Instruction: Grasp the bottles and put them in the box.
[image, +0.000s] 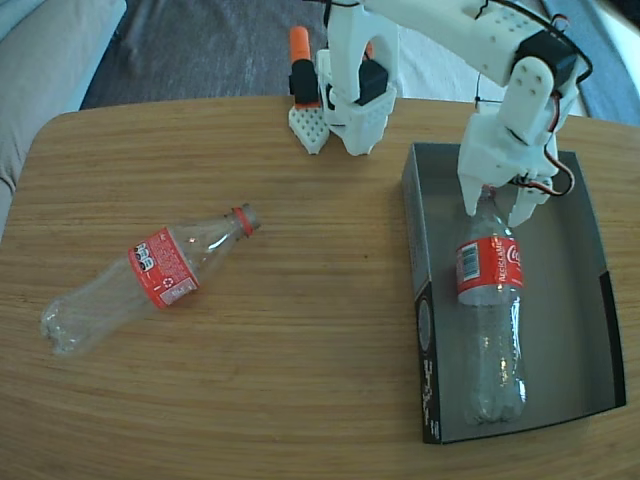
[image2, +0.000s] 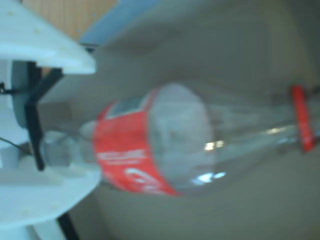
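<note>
Two bottles: I count two clear Coca-Cola bottles with red labels and red neck rings, both lying on their sides.
Boxed bottle (image: 490, 320): it lies lengthwise inside the box, toward the left wall as the fixed view shows it, neck pointing to the far end and base near the front wall. In the wrist view the same bottle (image2: 165, 145) fills the picture, blurred, with its red ring at the right edge.
Loose bottle (image: 150, 275): it rests on the counter well to the left of the box in the fixed view, lying diagonally, neck up and to the right, base down and to the left.
Box (image: 585, 300): a shallow tray, grey inside with black outer walls and white markings, sitting at the right side of the counter.
Gripper (image: 497, 205): I see its white fingers straddling the neck end of the boxed bottle; I cannot tell whether they press on it or stand loose.
Arm: its white base (image: 350, 95) stands at the far edge of the counter, just left of the box's far corner.
Counter (image: 300, 380): light wood with a rounded left corner.
</note>
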